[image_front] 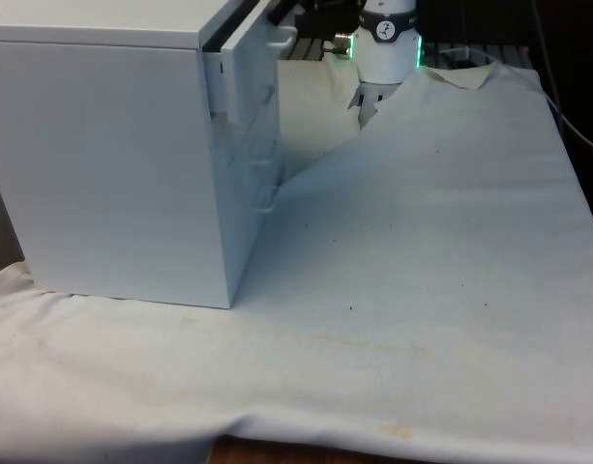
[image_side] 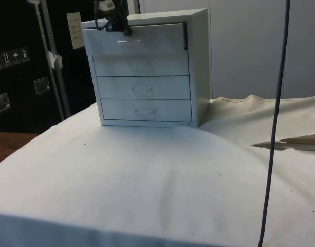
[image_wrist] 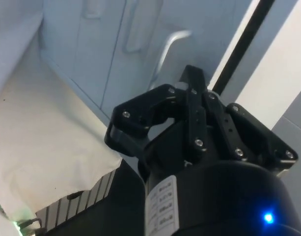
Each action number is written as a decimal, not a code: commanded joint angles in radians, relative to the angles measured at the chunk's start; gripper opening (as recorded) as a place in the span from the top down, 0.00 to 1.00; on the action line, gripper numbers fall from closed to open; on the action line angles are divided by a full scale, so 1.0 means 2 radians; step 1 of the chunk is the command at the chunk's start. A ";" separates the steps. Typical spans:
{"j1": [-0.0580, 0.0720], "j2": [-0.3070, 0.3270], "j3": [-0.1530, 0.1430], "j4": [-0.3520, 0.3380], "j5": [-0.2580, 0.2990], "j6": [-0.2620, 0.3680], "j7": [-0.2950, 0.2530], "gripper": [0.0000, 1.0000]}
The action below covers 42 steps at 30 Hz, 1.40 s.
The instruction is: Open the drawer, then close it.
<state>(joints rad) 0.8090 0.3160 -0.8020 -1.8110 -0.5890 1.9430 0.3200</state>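
White chest (image_side: pixel 147 72) on the counter (image_side: pixel 147 175), top drawer (image_side: pixel 136 40) pulled slightly proud of the three below. Hand (image_side: pixel 115 21) up at that drawer's upper front edge, fingers (image_wrist: pixel 192 105) pressed together with nothing between, probably placed to push or drag the front. Contact point hidden by the hand; arm cut off above; handle (image_wrist: pixel 165 54) seemingly ungrasped.

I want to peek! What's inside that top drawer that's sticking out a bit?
You can't see inside. The top drawer of the white chest is pulled out only slightly, leaving a thin dark gap beside it. The gripper is at its upper front edge.
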 commanded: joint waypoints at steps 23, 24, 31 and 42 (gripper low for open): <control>-0.005 -0.005 -0.022 -0.005 0.011 0.023 -0.024 1.00; -0.004 -0.011 -0.019 -0.005 0.019 0.021 -0.028 1.00; -0.002 -0.012 -0.014 -0.001 0.023 0.020 -0.024 1.00; 0.003 -0.019 -0.006 0.002 0.055 0.018 -0.026 1.00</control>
<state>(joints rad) 0.8150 0.2860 -0.8170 -1.8040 -0.4900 1.9800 0.2730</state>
